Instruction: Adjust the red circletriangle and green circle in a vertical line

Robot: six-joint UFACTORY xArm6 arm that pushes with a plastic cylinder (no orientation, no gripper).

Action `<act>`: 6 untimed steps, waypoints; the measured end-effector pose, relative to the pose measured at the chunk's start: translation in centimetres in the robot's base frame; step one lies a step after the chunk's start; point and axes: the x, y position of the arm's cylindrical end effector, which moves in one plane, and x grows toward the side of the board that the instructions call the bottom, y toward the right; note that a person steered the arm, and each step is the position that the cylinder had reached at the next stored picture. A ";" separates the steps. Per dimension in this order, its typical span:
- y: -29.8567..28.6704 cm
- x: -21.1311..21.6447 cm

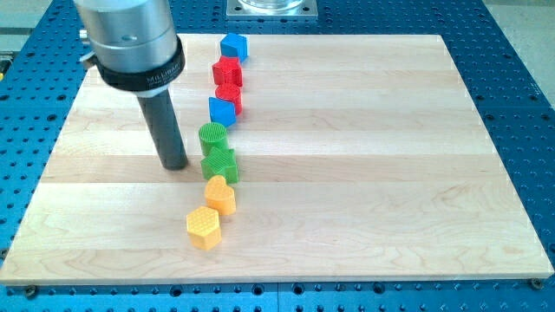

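Note:
My tip rests on the wooden board, just left of the green blocks. A green circle stands right of the rod, and a green star-like block lies just below it. Above them a rough column runs up the view: a blue block, a red circle-like block, a red star-like block and a blue block at the top. My tip touches no block that I can see.
A yellow block and a yellow hexagon continue the column below the green blocks. The board lies on a blue perforated table. A metal mount sits at the view's top.

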 end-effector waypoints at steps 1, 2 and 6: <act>0.0 -4.5; 2.0 -8.2; 3.2 -5.5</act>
